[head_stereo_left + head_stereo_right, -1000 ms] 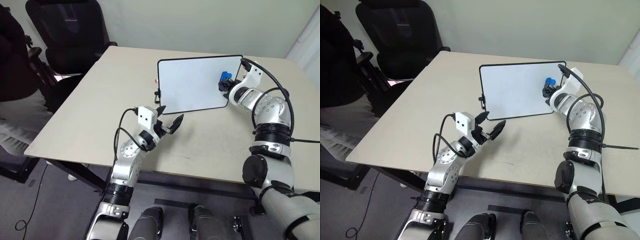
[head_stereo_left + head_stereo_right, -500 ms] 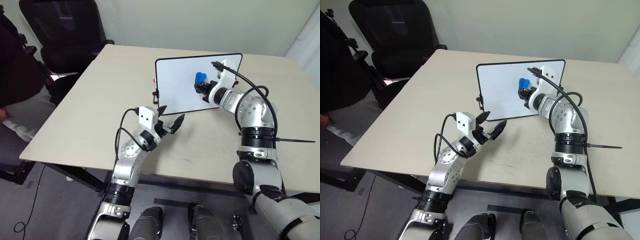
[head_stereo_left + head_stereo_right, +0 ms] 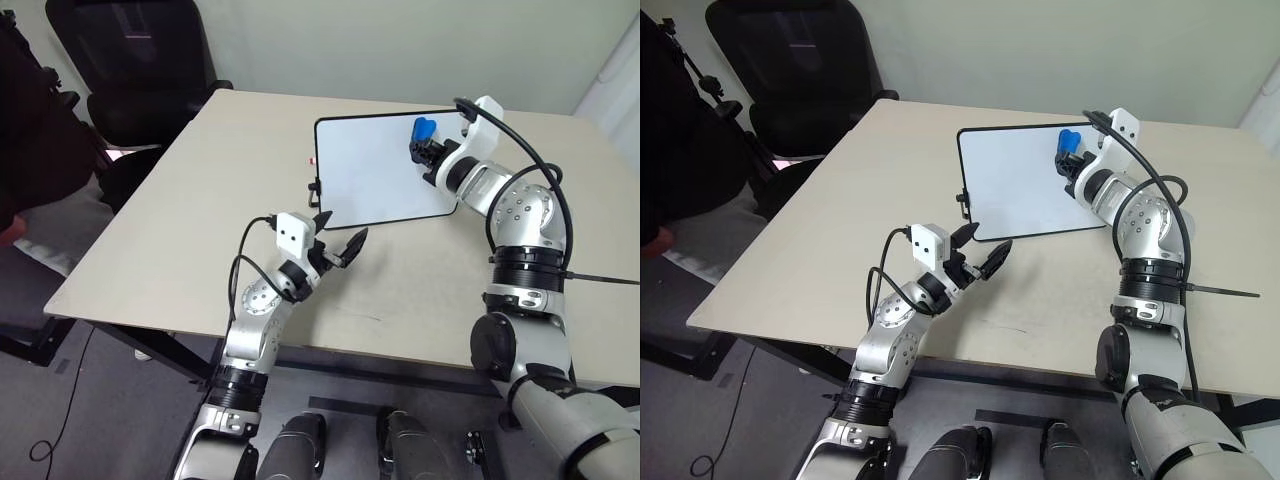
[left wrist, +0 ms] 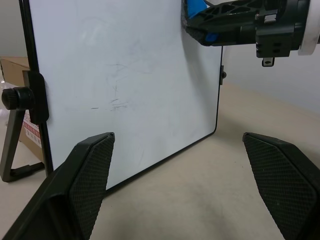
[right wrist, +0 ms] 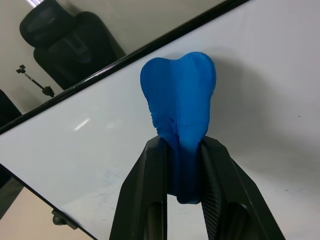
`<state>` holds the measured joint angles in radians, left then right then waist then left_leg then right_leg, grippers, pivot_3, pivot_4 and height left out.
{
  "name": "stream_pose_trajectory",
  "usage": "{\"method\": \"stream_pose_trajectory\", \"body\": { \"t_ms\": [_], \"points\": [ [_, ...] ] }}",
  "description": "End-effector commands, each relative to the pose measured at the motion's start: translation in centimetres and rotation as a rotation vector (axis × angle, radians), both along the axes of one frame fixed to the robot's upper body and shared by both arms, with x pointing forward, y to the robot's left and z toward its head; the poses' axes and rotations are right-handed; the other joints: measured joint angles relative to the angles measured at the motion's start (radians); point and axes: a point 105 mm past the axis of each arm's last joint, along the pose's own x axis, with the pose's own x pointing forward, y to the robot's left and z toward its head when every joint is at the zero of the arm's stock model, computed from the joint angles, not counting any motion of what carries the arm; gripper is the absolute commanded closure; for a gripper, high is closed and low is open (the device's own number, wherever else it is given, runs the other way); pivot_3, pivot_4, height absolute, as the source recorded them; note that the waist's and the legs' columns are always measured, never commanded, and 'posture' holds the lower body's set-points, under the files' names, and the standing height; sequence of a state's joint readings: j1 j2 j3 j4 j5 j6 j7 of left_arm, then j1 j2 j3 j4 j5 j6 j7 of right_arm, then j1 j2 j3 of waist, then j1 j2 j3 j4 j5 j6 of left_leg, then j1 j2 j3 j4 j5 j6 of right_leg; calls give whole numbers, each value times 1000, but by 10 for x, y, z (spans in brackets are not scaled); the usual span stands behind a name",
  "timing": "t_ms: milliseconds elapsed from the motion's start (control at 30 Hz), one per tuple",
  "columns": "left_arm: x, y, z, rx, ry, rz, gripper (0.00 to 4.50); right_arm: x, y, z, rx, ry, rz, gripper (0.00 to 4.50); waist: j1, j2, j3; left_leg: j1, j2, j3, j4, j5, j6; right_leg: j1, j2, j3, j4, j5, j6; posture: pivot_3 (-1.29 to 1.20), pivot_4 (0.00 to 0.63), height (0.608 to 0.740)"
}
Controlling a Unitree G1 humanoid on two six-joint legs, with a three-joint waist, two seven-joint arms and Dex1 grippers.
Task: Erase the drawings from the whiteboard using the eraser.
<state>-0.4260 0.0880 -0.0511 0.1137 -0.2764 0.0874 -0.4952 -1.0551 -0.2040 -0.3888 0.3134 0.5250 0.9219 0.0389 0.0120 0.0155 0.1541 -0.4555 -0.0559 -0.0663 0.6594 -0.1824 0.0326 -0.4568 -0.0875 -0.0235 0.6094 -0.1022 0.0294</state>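
Note:
The whiteboard (image 3: 372, 172) stands propped on the tan table (image 3: 200, 220), its white face toward me. My right gripper (image 3: 424, 146) is shut on the blue eraser (image 3: 423, 128), which presses against the board near its top edge, right of the middle. In the right wrist view the eraser (image 5: 179, 100) sticks out between the two black fingers (image 5: 150, 190) against the white surface. The drawings are out of view; faint grey streaks (image 4: 116, 100) mark the board. My left gripper (image 3: 338, 233) hovers open in front of the board's lower left corner, holding nothing.
A black office chair (image 3: 130, 60) stands behind the table's far left corner, and a person in dark clothes (image 3: 35, 130) sits at the left. A thin cable (image 3: 605, 282) tie end sticks out from my right arm. A black clip (image 4: 22, 97) holds the board's left side.
My right gripper swept the eraser left from the board's right edge toward its middle, then up and back right to the top edge. The left arm has stayed still.

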Motion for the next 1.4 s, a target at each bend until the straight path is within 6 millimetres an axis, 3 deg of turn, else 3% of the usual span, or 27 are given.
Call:
{"method": "stream_pose_trajectory", "body": {
  "t_ms": [33,233,433,600,733,1000,1400],
  "points": [
    [-4,-1,14,-17,-51,-7,0,2,0,-5,-32,17,-30,3826,0,0,0,0,0,0,0,0,0,0,0,0,0,0,0,0,150,740],
    [-4,-1,14,-18,-51,-7,0,-7,36,-34,-117,95,78,3826,-7,0,0,1,0,0,1,0,0,1,0,0,0,0,0,0,150,740],
    [-5,-1,13,-19,-49,-4,0,-31,81,-42,-204,85,282,3826,-9,0,0,1,0,0,0,0,0,-1,0,0,1,-5,8,0,150,740],
    [-4,0,13,-20,-48,0,0,-42,93,-42,-238,54,348,3826,-2,0,0,0,0,0,1,0,0,0,0,-1,0,-4,6,0,150,740],
    [-4,1,13,-21,-48,4,0,-25,71,-25,-183,5,231,3826,6,0,0,-2,0,0,2,0,0,0,0,-1,-1,-1,1,0,150,740],
    [-4,3,13,-18,-49,7,0,-4,23,-17,-123,2,31,3826,7,0,0,-2,0,0,3,0,0,-1,0,-1,0,1,-1,0,150,740],
    [-3,1,13,-12,-48,0,0,3,-13,-9,-84,-23,-99,3826,7,0,0,-2,0,0,3,1,0,0,0,0,0,-2,3,0,150,740]
  ]
}}
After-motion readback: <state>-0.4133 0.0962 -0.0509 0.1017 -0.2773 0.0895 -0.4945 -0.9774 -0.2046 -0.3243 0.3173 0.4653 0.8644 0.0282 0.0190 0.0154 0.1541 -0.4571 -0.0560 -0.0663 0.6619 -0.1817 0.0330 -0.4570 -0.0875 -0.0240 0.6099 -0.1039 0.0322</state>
